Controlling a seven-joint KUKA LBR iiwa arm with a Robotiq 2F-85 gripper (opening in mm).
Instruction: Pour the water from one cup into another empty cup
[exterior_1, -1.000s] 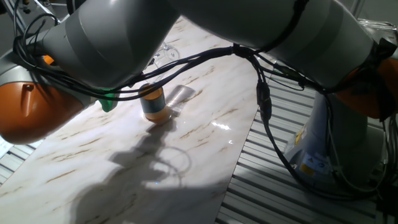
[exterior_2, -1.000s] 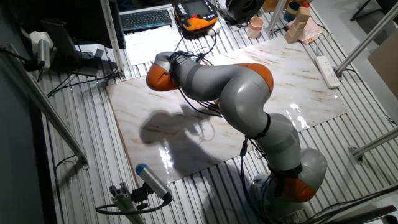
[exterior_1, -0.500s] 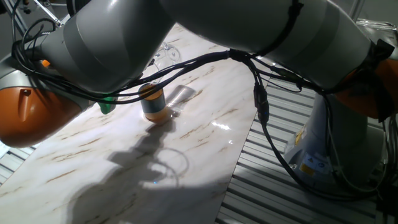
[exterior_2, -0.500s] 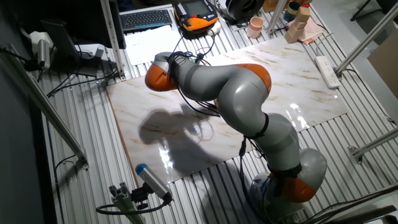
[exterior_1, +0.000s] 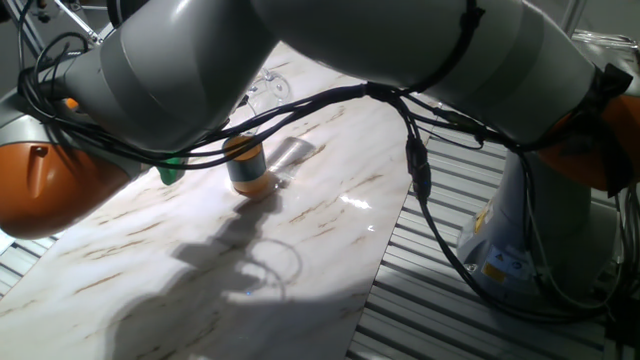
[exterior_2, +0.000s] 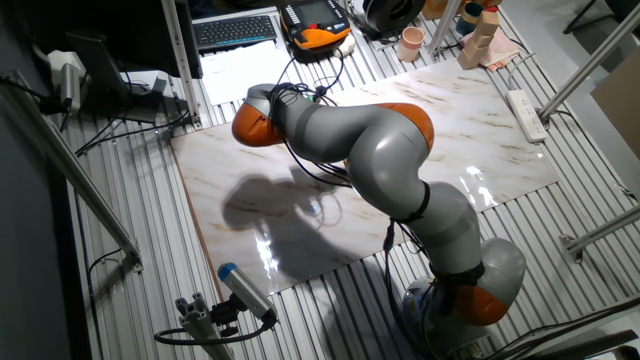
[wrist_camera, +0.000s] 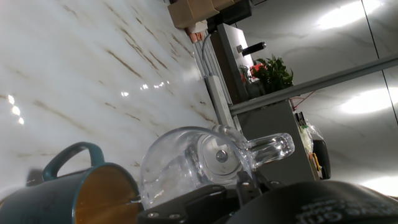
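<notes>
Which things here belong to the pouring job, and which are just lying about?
In the job:
- glass cup, tilted in the gripper
- teal cup, beside the glass, orange inside

Lying about:
- pinkish-beige cup, off the table's far edge
- power strip
- keyboard

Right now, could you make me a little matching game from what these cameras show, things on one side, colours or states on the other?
Things:
1. glass cup
2. teal cup
3. table
4. plant

Descriptions:
A. white marble pattern with brown veins
B. green leaves with some red, far in the background
C. clear, tipped on its side in the end effector, mouth toward the other cup
D. dark blue-green outside, orange inside, with a handle

Pairs: 1-C, 2-D, 3-A, 4-B
</notes>
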